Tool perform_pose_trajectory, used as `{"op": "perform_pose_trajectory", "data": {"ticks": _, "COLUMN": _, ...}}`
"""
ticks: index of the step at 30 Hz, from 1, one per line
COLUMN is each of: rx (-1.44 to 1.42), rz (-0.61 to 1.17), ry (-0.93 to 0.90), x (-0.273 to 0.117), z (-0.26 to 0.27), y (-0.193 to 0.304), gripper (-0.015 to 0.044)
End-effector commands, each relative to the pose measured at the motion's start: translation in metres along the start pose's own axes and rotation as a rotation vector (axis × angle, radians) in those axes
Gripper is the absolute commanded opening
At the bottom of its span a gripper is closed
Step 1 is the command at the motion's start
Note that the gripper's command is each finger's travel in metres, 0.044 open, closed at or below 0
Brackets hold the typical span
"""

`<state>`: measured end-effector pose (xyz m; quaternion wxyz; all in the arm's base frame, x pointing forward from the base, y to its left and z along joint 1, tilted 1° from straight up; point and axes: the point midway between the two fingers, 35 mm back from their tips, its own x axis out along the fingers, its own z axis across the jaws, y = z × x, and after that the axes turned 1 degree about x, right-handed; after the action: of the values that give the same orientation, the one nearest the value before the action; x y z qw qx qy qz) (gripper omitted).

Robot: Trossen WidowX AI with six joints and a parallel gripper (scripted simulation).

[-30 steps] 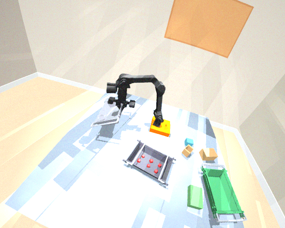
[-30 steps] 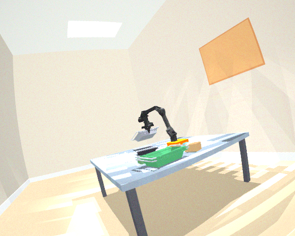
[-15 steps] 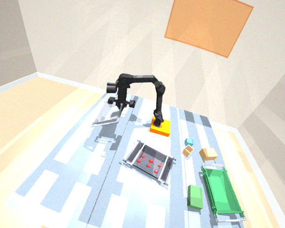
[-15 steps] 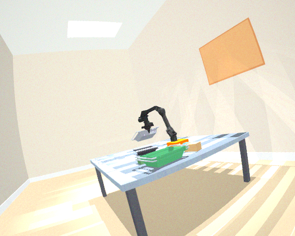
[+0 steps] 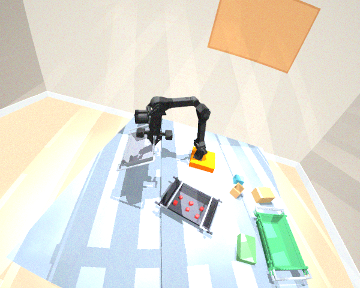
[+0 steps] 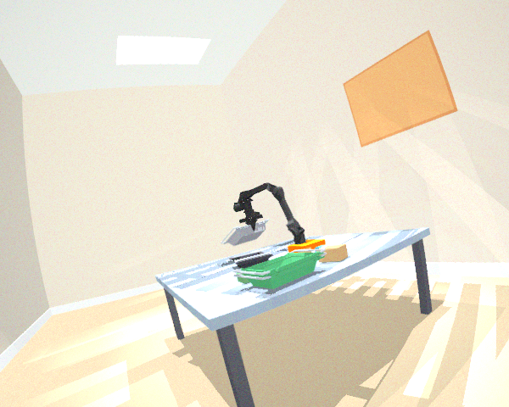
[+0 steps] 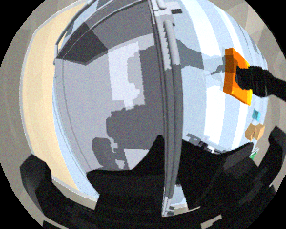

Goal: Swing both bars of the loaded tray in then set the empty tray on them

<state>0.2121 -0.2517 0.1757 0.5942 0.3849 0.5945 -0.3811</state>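
Grey empty tray, aloft and tilted, pinched at one long rim by nearly closed gripper; presumably for carrying. Dark loaded tray, on table; bars across top, for support.

A green bin stands near a green block.
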Motion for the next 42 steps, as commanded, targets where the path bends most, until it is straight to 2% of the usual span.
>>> {"op": "perform_pose_trajectory", "data": {"ticks": 1, "rx": -0.046, "rz": 0.007, "ry": -0.025, "x": -0.007, "z": -0.003, "y": 0.016, "gripper": 0.0}}
{"op": "perform_pose_trajectory", "data": {"ticks": 42, "rx": -0.524, "rz": 0.017, "ry": -0.022, "x": -0.007, "z": -0.091, "y": 0.15, "gripper": 0.0}}
